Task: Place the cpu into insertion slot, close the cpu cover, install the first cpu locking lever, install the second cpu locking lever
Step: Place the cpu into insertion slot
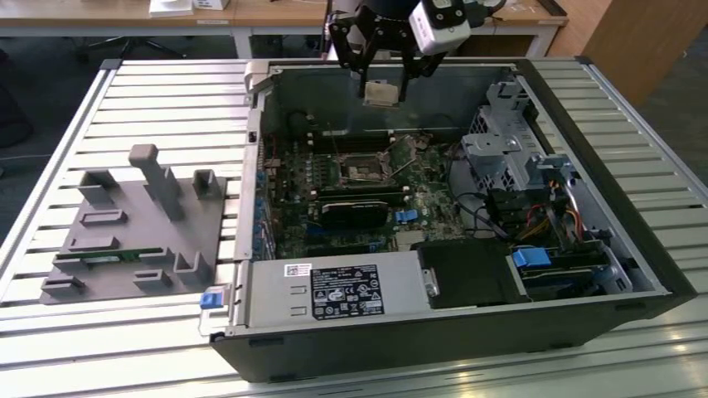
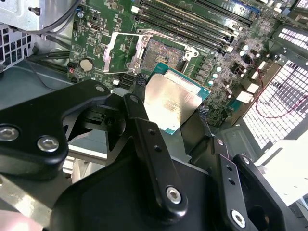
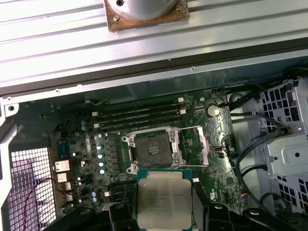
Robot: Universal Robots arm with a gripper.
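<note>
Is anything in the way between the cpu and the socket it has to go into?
Nothing visible. The end effector holds the cpu above the motherboard; the insertion slot is bare, with the cpu cover swung open beside it.

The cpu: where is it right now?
In the exterior view the cpu is held in the gripper above the open computer case, apart from the insertion slot on the motherboard.

- I see a worktop (image 1: 166, 108) made of long silver slats.
- A big open computer case (image 1: 465, 332) lies on its side on it, toward the exterior view's right.
- A grey holder (image 1: 133, 240) with pegs and slots sits just beside the case, on the exterior view's left.
</note>
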